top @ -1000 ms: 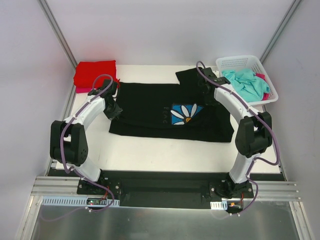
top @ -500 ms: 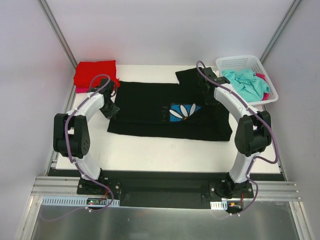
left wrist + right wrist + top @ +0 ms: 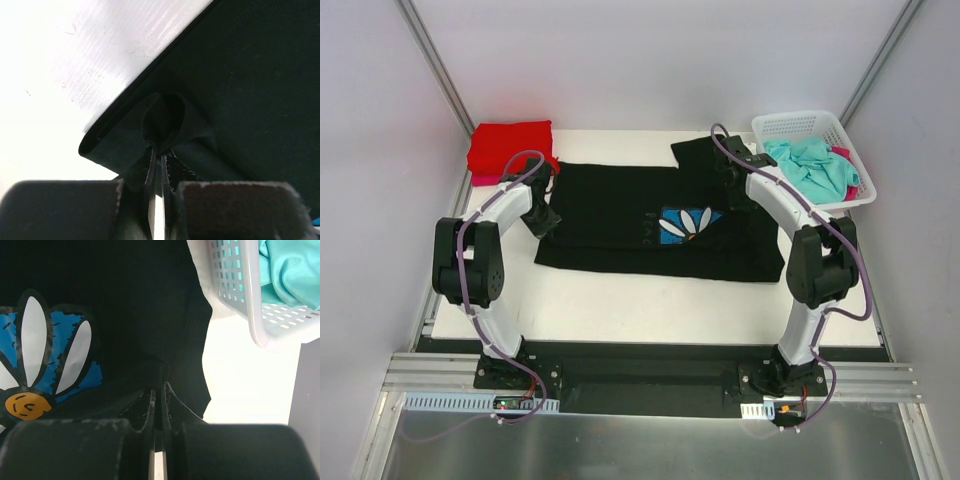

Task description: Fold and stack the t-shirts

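Compared with a second ago, the black t-shirt (image 3: 610, 215) lies folded farther over its daisy (image 3: 688, 224). Left gripper (image 3: 159, 150) pinches its left edge on the table (image 3: 650, 300); right gripper (image 3: 159, 385) clamps its right side, near the basket (image 3: 810, 122).

No legible text, tiny marks on black t-shirt (image 3: 610, 200) — unreadable
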Available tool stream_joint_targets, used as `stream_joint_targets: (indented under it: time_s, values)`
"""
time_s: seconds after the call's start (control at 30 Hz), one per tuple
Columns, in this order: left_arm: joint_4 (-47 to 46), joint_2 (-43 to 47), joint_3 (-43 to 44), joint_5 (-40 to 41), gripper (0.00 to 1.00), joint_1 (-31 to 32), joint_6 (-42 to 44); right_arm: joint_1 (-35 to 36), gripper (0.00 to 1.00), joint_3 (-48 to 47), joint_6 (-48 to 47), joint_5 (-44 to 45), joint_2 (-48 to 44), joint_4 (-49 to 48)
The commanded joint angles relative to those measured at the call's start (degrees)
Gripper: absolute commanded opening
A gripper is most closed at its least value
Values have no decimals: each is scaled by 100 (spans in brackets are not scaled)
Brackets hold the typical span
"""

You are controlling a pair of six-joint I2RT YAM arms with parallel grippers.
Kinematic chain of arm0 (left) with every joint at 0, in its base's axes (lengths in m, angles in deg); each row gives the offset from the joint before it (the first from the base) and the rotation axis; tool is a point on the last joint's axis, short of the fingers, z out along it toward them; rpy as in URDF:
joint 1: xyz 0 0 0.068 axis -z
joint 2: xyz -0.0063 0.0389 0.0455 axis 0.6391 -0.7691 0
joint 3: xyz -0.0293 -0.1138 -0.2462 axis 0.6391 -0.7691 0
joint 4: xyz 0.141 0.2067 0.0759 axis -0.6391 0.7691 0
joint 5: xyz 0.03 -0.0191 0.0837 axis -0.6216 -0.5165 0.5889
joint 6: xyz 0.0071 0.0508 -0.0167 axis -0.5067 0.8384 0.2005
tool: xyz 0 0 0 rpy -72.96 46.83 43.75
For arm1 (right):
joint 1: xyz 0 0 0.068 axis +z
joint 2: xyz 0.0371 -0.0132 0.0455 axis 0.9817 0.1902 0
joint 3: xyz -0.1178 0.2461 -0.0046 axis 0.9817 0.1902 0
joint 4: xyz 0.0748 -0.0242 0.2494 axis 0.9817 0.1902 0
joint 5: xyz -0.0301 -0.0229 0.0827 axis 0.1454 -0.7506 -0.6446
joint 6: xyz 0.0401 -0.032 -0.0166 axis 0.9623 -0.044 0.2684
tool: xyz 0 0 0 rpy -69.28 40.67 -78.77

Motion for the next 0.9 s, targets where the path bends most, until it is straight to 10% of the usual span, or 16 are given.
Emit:
stream_joint_targets:
  time_s: [0.0, 0.33, 0.6, 0.7, 0.87]
  values:
    - [45, -155, 313, 256, 0, -70, -84, -54, 1, -269, -57, 30, 38, -101]
    - [45, -630, 744, 124, 0, -70, -66, -142, 1, -453, -110, -75, 328, -294]
    - [45, -841, 946, 203, 0, -149, -49, -230, 29, -856, -215, 48, 687, -584]
    - [54, -903, 1052, 247, 11, -237, 30, -274, 46, -1163, -329, 39, 820, -663]
    - [141, -868, 1306, 247, 83, -360, 171, -274, 50, -1639, -575, -66, 1022, -778]
